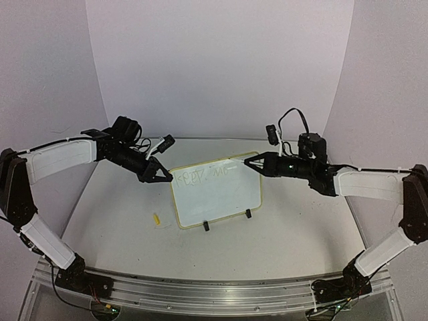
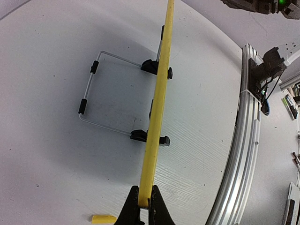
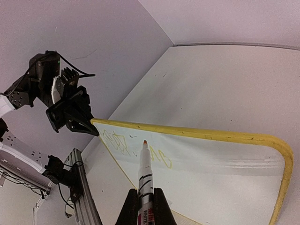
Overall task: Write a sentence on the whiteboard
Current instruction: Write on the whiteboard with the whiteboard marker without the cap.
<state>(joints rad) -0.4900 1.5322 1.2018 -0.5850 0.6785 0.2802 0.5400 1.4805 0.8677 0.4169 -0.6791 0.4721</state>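
A white table (image 1: 301,227) sits inside plain pale lavender walls (image 1: 221,67), evenly lit.

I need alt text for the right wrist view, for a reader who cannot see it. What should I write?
The right gripper holds a marker, its reddish tip pointing at a yellow-rimmed whiteboard. Faint yellow-green writing runs across the board's upper part, and the left gripper pinches its far corner.

Soft, even light, a faint shadow beside the whiteboard (image 2: 157,103), wrist views warped.
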